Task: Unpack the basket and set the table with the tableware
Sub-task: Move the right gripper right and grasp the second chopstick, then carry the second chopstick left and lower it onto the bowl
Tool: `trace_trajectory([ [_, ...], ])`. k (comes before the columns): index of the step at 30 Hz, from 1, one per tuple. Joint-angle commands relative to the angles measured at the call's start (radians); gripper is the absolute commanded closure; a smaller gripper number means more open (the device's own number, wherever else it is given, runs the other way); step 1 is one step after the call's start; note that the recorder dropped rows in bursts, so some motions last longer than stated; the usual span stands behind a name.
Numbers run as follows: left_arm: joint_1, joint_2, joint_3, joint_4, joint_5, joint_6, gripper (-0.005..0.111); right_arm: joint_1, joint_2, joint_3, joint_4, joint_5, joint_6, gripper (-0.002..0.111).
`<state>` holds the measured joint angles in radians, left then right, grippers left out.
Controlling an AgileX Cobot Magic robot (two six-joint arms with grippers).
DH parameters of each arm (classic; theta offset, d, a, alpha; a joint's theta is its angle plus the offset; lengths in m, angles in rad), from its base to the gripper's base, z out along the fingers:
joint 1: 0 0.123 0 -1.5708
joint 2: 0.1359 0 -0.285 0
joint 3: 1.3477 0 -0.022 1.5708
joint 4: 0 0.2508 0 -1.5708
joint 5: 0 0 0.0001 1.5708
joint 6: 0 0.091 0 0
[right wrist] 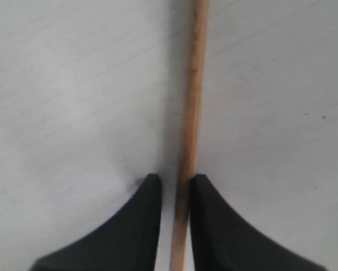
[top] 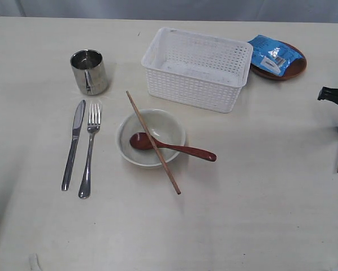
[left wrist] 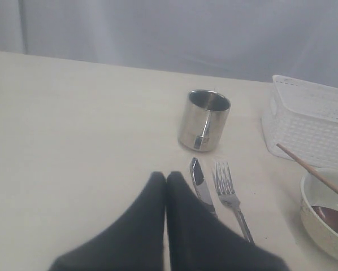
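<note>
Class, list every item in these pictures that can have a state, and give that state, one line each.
basket, upright, empty
cup, upright
fork, lying flat
knife, lying flat beside fork
bowl, upright, not empty
spoon, head in bowl, handle over rim
chopstick, lying across bowl rim
plate, under blue packet
left claw, shut, empty
right claw, astride second chopstick, clamp unclear

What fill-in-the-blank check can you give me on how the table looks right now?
1. The spoon rests with its head inside the ___.
2. The blue packet lies on the brown ___.
3. Parallel to the knife lies the ___.
4. The right gripper has a ___ between its fingers.
Missing words: bowl, plate, fork, chopstick.
</note>
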<state>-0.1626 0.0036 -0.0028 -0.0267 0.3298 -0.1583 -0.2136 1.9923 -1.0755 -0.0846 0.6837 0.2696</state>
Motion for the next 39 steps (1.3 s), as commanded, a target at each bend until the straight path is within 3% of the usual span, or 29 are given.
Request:
trace_trajectory([
  [1,0.001,-0.004,0.003,-0.004,-0.011,0.001,0.107,-0.006,0.031,0.017,-0.014,0.019,-0.032,0.108],
  [11,0.001,-0.004,0.003,-0.008,-0.011,0.001,0.107,0.000,-0.191,0.017,0.026,0.058,-0.032,0.109],
  [15,0.001,-0.004,0.003,-0.008,-0.011,0.001,0.107,0.045,-0.328,0.017,0.145,0.056,-0.104,0.109],
  [20,0.001,-0.004,0.003,-0.008,-0.011,0.001,0.107,0.232,-0.438,-0.033,0.331,0.128,-0.291,0.109],
  [25,0.001,-0.004,0.003,-0.008,-0.011,0.001,0.107,0.507,-0.450,-0.165,0.343,0.282,-0.300,0.109],
  [31,0.001,-0.004,0.003,-0.006,-0.011,0.001,0.107,0.776,-0.387,-0.240,0.343,0.307,-0.264,0.109],
  [34,0.001,-0.004,0.003,-0.004,-0.011,0.001,0.107,0.855,-0.319,-0.238,0.345,0.302,-0.255,0.109],
  [39,0.001,-0.004,0.003,-0.004,-0.011,0.001,0.107,0.898,-0.205,-0.238,0.363,0.292,-0.237,0.109],
])
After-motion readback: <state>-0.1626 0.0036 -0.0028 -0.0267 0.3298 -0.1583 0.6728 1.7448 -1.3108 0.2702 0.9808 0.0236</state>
